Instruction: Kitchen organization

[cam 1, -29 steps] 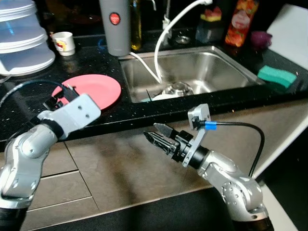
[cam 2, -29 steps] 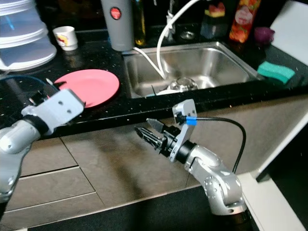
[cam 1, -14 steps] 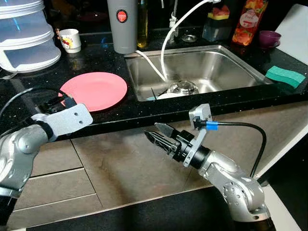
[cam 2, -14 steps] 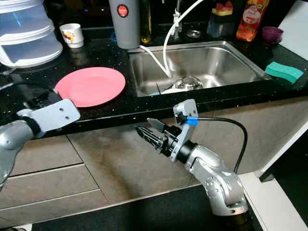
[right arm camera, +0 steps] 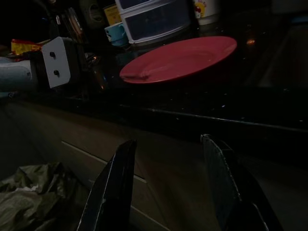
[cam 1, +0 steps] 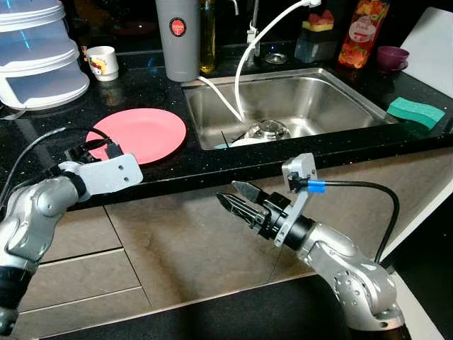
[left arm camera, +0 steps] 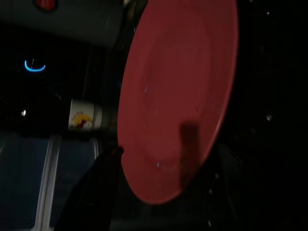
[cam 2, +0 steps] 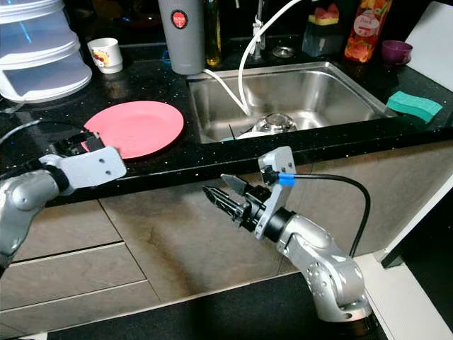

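A: What is seen nearest the camera?

B: The right gripper [cam 1: 235, 199] is held in front of the cabinet fronts [cam 1: 184, 241], below the counter edge. Its fingers are spread apart and nothing is held between them.

A: And the left gripper?

B: The left gripper [left arm camera: 159, 159] is held at the near edge of the black countertop [cam 1: 42, 142], just beside the pink plate [cam 1: 138, 133]. In the left wrist view its dark fingers are parted, one on each side of the plate's near rim, but it cannot be told whether the rim is touched. Nothing is gripped.

A: Where is the plate placed?

B: It lies flat on the countertop, to the left of the steel sink [cam 1: 340, 106]. A white hose [cam 1: 244, 64] is hung down into the sink, where a metal bowl [cam 1: 263, 129] is seen.

A: What is found further back?

B: A green sponge [cam 1: 415, 112] lies to the right of the sink. Behind the plate stand a grey tumbler [cam 1: 177, 39] with a round red label, its writing too small to be read, a small white cup [cam 1: 103, 62] with a printed picture, and stacked clear containers [cam 1: 35, 57]. A red-labelled bottle [cam 1: 359, 32] and a purple cup [cam 1: 393, 57] are set at the far right.
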